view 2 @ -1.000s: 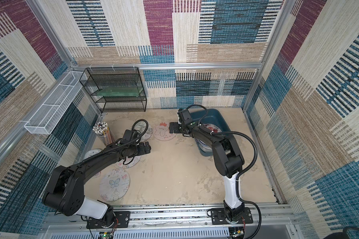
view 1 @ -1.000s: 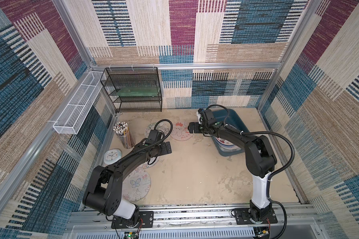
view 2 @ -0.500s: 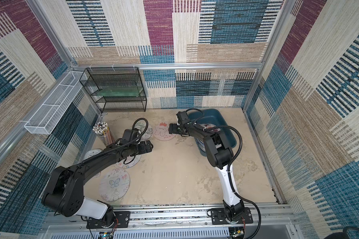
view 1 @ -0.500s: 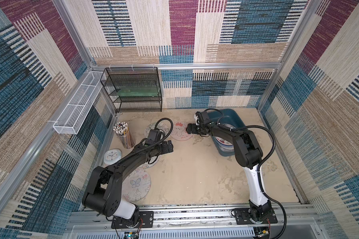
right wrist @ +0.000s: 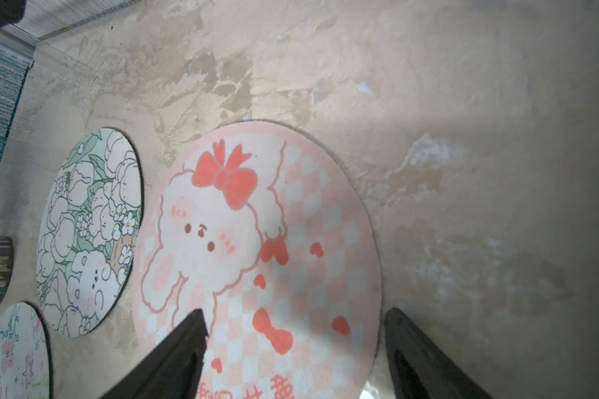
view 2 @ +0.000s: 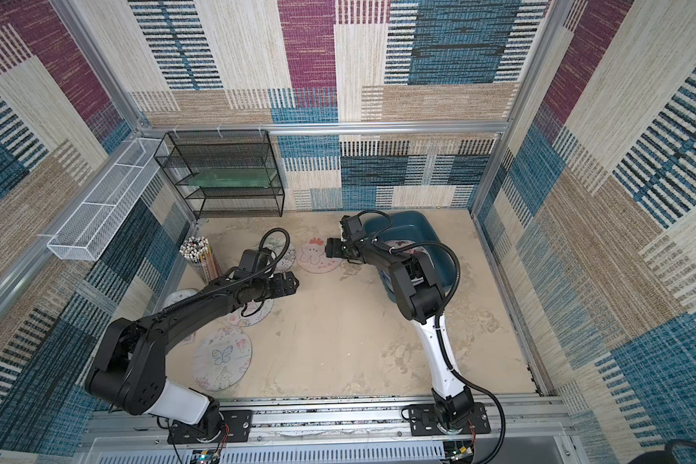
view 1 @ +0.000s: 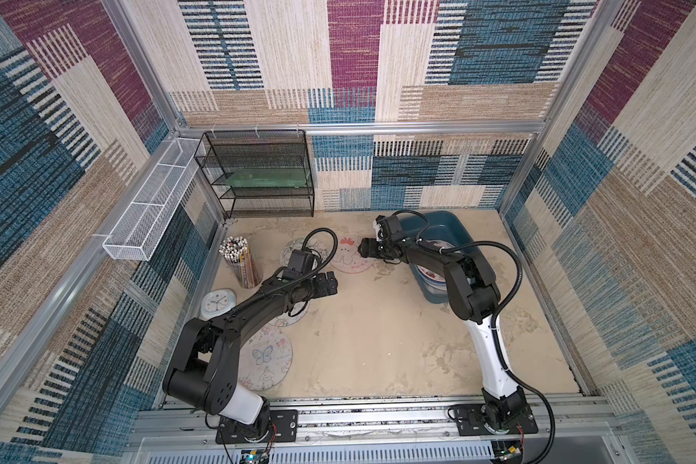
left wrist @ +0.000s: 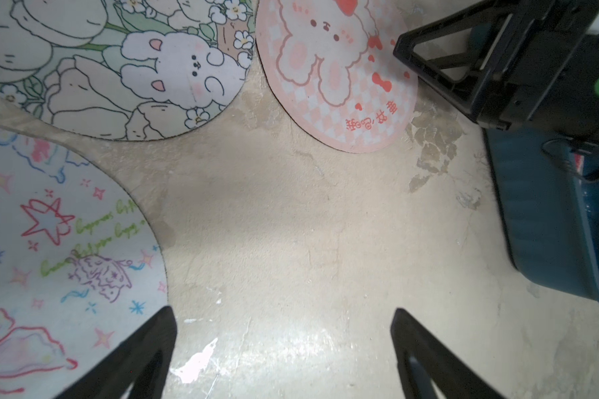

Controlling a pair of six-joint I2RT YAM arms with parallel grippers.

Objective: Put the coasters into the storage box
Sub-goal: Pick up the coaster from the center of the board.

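Robot lab cell: aluminium frame (view 1: 378, 127), carpet-clad walls (view 1: 354, 52), rail-mounted arms (view 1: 463, 277).

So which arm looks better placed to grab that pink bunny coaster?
Right. The right end effector is open astride the edge of the pink bunny coaster, and the storage box sits beside that arm. The left end effector is open over bare table, farther from both.

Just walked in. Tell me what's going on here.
Two robot arms are clearing coasters into the teal storage box, where a blue-rimmed coaster already lies. The right claw, jaws apart, is down at the edge of the pink bunny coaster beside the box, not yet gripping it. The left claw hovers open over bare table. Others, like the butterfly coaster, lie out on the table.
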